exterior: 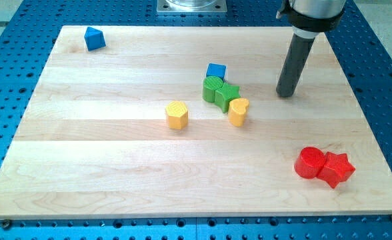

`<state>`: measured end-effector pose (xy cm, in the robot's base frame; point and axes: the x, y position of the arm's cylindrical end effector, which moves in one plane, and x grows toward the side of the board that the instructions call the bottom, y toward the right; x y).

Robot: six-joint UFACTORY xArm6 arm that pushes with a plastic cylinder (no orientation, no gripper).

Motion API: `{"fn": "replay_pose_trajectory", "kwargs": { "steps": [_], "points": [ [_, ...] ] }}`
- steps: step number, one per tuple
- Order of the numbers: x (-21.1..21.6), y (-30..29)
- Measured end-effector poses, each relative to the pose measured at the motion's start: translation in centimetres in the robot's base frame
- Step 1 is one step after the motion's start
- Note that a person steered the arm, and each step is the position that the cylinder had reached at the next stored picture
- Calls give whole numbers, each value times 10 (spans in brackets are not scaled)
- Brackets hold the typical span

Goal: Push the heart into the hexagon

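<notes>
Resting on the wooden board [116, 133], my tip [287, 94] touches nothing, right of the yellow heart [239, 111]; the yellow hexagon [177, 114] sits apart, leftward; no writing is legible

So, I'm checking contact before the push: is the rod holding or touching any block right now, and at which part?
Nothing is held. My tip rests on bare board, apart from every block, toward the view's right of the yellow heart.

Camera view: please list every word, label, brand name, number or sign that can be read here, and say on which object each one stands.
None: no text, number or sign is readable on the wooden board, the coloured blocks, the blue perforated table or the dark rod.
</notes>
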<state>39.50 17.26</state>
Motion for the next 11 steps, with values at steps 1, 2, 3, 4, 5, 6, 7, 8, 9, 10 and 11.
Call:
{"fn": "replay_pose_trajectory", "kwargs": {
  "steps": [1,2,3,4,5,6,7,8,9,10,11],
  "points": [
    [12,-6],
    [14,-6],
    [14,-21],
    [31,-51],
    [59,-67],
    [64,-131],
    [106,-114],
    [114,-134],
    [100,-187],
    [49,-201],
    [-15,-226]
  ]
}}
